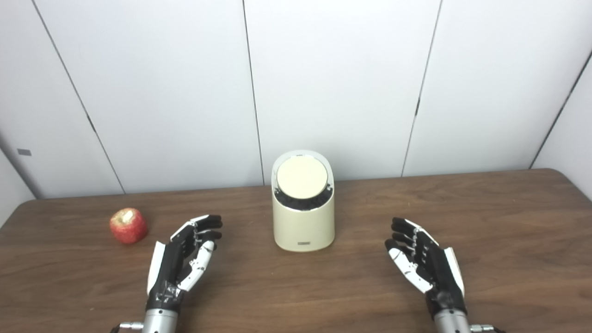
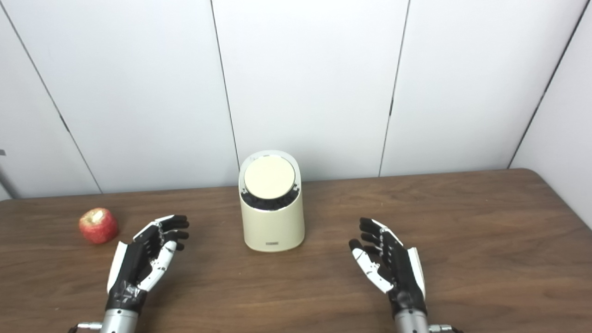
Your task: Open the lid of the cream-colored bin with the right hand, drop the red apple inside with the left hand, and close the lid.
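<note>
Nothing is begun: the cream-colored bin [image 1: 303, 217] stands mid-table, lid [image 1: 302, 178] down, red apple [image 1: 128, 225] toward the left edge. Both the left hand [image 1: 181, 261] and right hand [image 1: 425, 261] hover empty, fingers spread. Next, the right hand likely must reach the lid.

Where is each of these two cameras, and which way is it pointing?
Left eye view: on the robot's head, looking down at the table; both forearms enter from the bottom.
Right eye view: beside it, slightly rightward, facing the same way.
Both show the left robot hand, right robot hand, bin, closed lid, apple.
</note>
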`<action>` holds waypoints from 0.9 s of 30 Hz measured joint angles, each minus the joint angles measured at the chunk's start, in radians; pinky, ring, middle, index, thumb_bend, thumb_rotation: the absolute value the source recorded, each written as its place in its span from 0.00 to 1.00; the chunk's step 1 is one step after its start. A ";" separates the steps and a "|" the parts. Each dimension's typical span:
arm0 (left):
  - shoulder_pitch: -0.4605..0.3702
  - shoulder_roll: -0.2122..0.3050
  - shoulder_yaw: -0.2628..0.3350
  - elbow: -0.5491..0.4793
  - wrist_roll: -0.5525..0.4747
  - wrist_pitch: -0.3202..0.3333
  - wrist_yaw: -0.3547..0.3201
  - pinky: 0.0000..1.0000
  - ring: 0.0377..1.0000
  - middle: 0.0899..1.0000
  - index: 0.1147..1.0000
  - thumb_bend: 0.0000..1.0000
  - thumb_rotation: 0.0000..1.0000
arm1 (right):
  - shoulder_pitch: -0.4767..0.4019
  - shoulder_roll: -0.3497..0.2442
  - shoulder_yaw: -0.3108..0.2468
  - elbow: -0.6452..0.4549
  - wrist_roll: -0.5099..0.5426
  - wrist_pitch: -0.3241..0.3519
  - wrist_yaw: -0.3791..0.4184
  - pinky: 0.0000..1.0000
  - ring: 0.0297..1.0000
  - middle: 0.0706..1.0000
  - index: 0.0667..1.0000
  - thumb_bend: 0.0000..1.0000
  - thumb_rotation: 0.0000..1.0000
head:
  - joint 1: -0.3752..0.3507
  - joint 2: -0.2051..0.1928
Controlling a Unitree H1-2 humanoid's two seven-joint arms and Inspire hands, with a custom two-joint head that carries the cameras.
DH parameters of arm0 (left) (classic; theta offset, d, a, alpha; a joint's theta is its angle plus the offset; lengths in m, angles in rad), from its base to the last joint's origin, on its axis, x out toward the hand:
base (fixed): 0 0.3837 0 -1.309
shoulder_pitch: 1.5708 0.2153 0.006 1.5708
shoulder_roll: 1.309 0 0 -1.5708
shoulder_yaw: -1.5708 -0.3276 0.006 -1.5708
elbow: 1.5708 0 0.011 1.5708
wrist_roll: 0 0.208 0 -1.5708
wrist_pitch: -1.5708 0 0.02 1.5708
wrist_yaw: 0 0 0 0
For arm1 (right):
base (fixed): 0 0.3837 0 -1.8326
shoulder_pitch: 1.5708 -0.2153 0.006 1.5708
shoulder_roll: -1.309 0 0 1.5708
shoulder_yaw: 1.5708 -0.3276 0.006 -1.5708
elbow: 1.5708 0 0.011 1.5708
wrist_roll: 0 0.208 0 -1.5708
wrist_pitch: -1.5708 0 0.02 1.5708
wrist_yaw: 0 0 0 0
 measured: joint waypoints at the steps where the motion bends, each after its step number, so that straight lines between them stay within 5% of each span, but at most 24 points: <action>1: 0.000 0.000 0.000 0.000 0.001 0.000 0.000 0.57 0.64 0.69 0.69 0.23 0.52 | 0.000 0.000 0.000 0.000 0.001 0.000 0.000 0.71 0.77 0.77 0.75 0.23 0.44 | 0.006 0.000; 8: 0.000 -0.002 0.001 0.001 0.003 -0.001 0.002 0.56 0.63 0.68 0.68 0.24 0.49 | -0.004 -0.007 -0.021 -0.081 0.100 0.059 0.058 0.73 0.78 0.78 0.76 0.32 0.27 | 0.009 -0.002; 12: -0.001 -0.003 0.001 0.002 0.006 -0.001 0.005 0.56 0.64 0.68 0.68 0.23 0.49 | -0.056 -0.050 -0.020 -0.156 0.095 0.111 0.095 0.72 0.79 0.80 0.78 0.48 0.44 | 0.012 -0.006; 20: -0.003 -0.005 0.000 0.004 0.016 -0.002 0.009 0.56 0.63 0.68 0.68 0.23 0.48 | -0.250 -0.108 0.022 -0.232 -0.034 0.350 0.125 0.80 0.85 0.84 0.80 0.72 0.47 | 0.017 -0.009; 27: -0.007 -0.010 -0.002 0.009 0.022 -0.019 0.025 0.56 0.64 0.68 0.68 0.23 0.48 | -0.372 -0.130 0.115 -0.204 -0.205 0.434 0.131 0.65 0.77 0.79 0.78 0.82 0.50 | 0.018 -0.015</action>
